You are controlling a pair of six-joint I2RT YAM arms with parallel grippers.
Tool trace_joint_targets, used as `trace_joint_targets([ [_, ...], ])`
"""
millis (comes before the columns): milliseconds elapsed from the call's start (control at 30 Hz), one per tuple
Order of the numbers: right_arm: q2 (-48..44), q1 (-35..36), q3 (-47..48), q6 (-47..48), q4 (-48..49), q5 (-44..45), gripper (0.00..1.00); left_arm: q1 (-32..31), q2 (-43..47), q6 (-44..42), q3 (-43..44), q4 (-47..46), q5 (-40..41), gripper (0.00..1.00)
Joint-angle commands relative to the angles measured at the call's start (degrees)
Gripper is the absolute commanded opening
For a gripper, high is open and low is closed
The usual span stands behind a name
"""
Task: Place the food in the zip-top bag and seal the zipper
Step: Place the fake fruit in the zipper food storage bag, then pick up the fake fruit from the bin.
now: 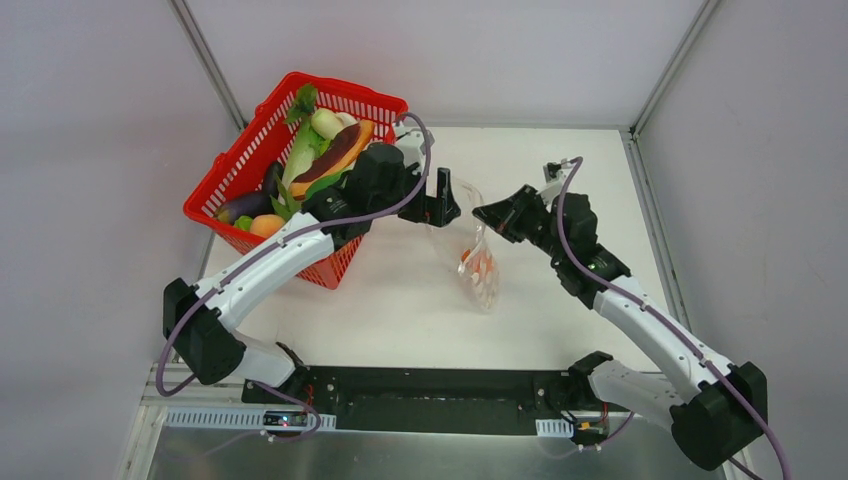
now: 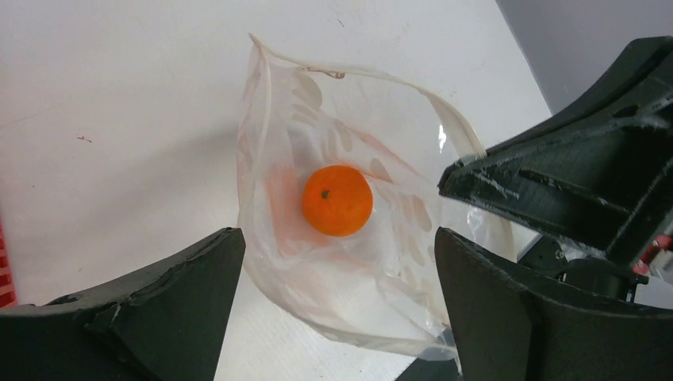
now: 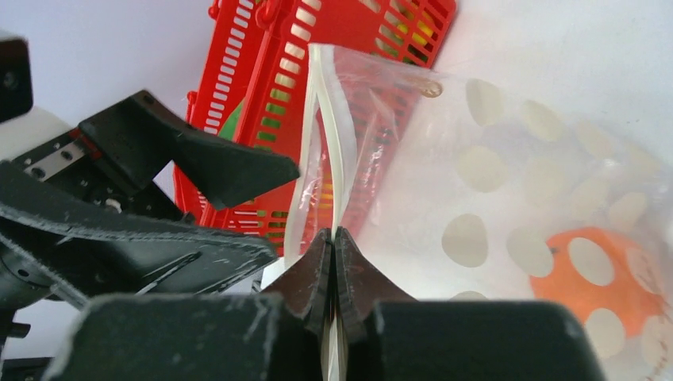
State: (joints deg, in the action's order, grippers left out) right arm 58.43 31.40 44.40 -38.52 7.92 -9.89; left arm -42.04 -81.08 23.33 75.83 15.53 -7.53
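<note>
Right end effector (image 3: 334, 235) clamps the zipper (image 3: 341, 151); left end effector (image 2: 337, 238) gapes.

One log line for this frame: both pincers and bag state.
left pincer: open over bag mouth | right pincer: shut on zipper | orange fruit: in bag | eggplant: in basket | zipper: unsealed

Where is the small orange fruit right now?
In the left wrist view, the orange fruit sits inside the zip-top bag, mid-table, right of the red basket; the right pincer pinches the zipper.
</note>
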Motion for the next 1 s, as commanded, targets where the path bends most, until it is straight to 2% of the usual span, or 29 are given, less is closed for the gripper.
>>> trace_joint_targets([
  [0, -3.4, -2.5, 1.0, -0.8, 4.2, -1.6, 0.02, -0.3, 8.0, -1.7, -0.1, -1.2, 2.8, 0.93],
  [167, -3.2, -2.7, 1.6, 3.1, -0.5, 1.0, 0.03, 0.4, 14.0, -4.4, -1.8, 3.9, 14.5, 0.99],
  [367, -3.1, -2.8, -1.5, 1.5, 0.8, -1.2, 0.03, 4.2, 20.6, -3.4, -4.8, 10.7, 26.0, 0.99],
  [533, -2.1, -2.7, -0.4, 3.5, -0.4, -1.3, 0.03, 12.9, 24.1, 0.6, -5.4, 19.5, 28.8, 0.99],
  [633, -1.0, -2.8, 0.3, 3.9, -0.6, -1.9, 0.03, 17.8, 25.2, 3.0, -4.9, 24.4, 35.5, 0.99],
  [733, 0.0, -2.8, 0.9, 4.2, -0.6, -2.7, 0.03, 20.8, 23.6, 2.1, -1.6, 30.2, 39.5, 0.99],
  [933, 0.8, -2.8, 1.6, 4.6, -0.6, -3.9, 0.03, 27.2, 12.9, -11.0, 13.0, 46.4, 37.8, 0.99],
  [967, 0.8, -2.8, 1.7, 4.7, -0.6, -4.0, 0.03, 28.4, 11.3, -13.3, 15.1, 48.6, 35.6, 0.99],
])
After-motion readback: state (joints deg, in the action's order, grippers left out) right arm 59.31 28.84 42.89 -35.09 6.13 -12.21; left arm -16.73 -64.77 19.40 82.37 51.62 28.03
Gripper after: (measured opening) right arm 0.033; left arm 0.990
